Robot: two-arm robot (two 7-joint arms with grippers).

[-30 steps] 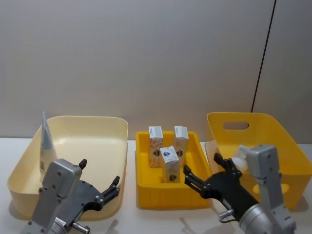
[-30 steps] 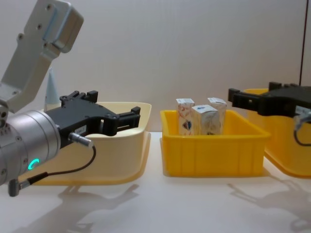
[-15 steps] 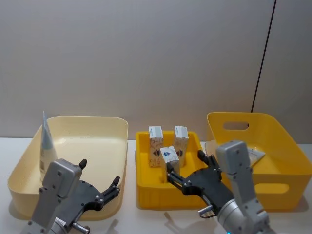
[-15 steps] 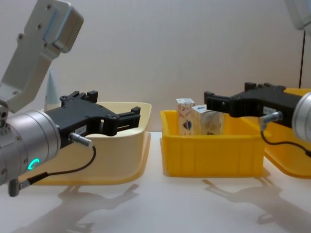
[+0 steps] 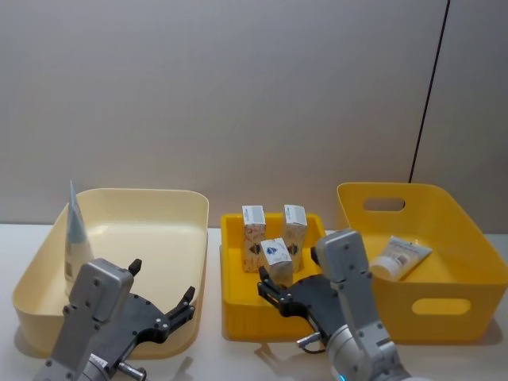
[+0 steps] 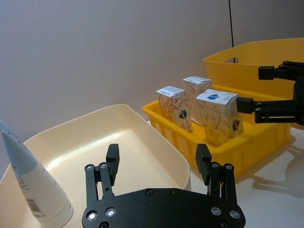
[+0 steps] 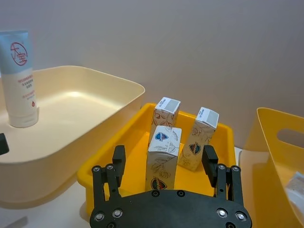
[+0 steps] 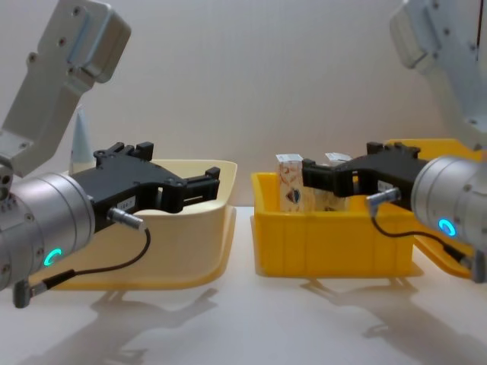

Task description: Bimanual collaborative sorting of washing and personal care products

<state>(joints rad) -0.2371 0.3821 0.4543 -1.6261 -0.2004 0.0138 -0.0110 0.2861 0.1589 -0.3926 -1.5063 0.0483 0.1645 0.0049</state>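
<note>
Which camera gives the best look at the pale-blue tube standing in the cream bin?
The right wrist view: the tube faces it, red circle logo and print showing. The head view sees it narrow, edge-on, the left wrist view its barcode side, the chest view just its tip.

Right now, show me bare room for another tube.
Cream bin: bare floor right of the pale-blue tube, beyond the left gripper. Right yellow bin: bare floor beside the lying tube. Crowded: yellow tray, three cartons, right gripper at the front carton.
</note>
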